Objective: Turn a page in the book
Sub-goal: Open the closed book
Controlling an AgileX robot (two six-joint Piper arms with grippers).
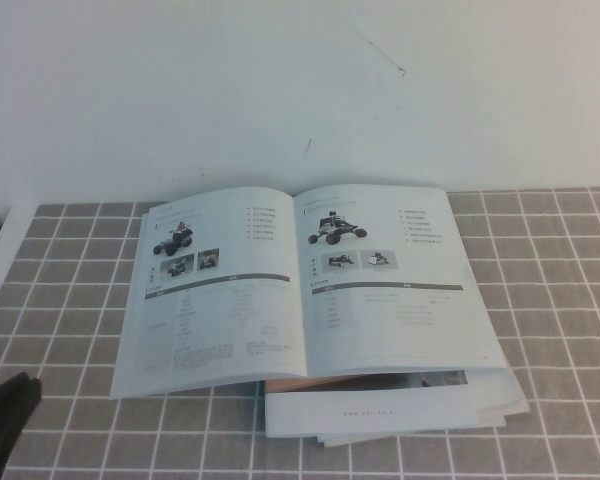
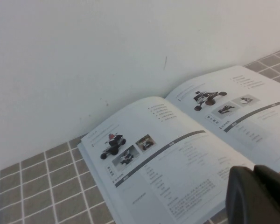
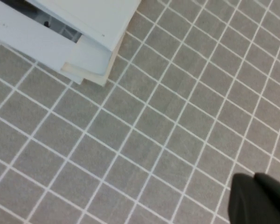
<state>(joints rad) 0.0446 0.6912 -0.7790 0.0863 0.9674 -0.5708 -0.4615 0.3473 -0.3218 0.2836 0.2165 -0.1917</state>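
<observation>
The book (image 1: 300,280) lies open and flat on the grey tiled table, against the white wall. Both facing pages show a dark wheeled vehicle, small photos, a dark bar and table text: the left page (image 1: 215,290) and the right page (image 1: 390,280). No face with a white boat-like vehicle shows. The book also shows in the left wrist view (image 2: 191,149). My left gripper (image 1: 10,400) is shut and empty at the table's front left, just off the book's near left corner (image 2: 257,196). My right gripper (image 3: 257,199) is shut and empty over bare tiles, right of the books; it is out of the high view.
A smaller stack of white booklets (image 1: 400,410) with a dark strip lies under the book's front right part and sticks out toward me; its corner shows in the right wrist view (image 3: 86,58). Grey tiles (image 1: 560,300) lie on both sides of the book.
</observation>
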